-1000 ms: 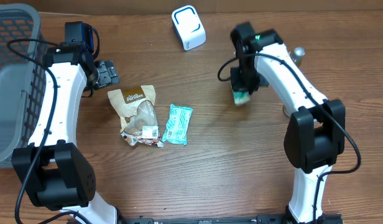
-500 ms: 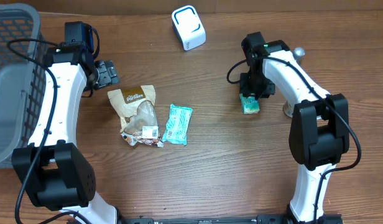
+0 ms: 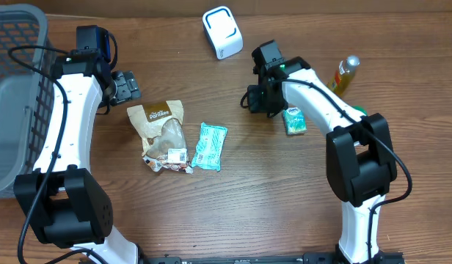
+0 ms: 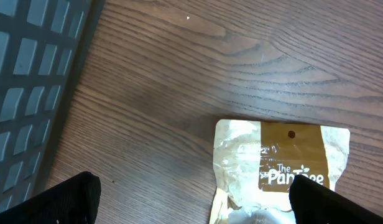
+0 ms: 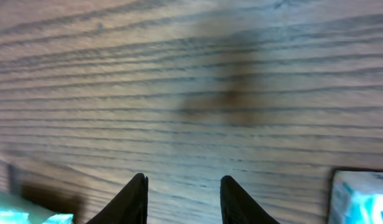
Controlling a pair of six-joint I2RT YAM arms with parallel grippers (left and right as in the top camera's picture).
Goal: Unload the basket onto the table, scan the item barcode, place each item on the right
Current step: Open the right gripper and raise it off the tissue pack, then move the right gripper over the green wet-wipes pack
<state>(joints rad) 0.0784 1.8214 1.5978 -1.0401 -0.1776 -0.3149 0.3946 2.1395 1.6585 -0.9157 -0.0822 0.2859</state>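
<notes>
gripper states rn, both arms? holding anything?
Left gripper: open wide, holding nothing.
Right gripper: open, nothing between its fingers.

- A grey basket (image 3: pixel 17 44) fills the upper left corner of the wooden table (image 3: pixel 270 205).
- The left gripper (image 3: pixel 128 86) hangs just above a brown snack pouch (image 3: pixel 158 117).
- A teal packet (image 3: pixel 210 146) lies just right of the pouch.
- A white scanner (image 3: pixel 222 32) sits at top centre.
- The right gripper (image 3: pixel 253 99) hovers left of a small green pack (image 3: pixel 294 122), apart from it.
- A yellow bottle (image 3: pixel 344 73) stands upright at the upper right.
</notes>
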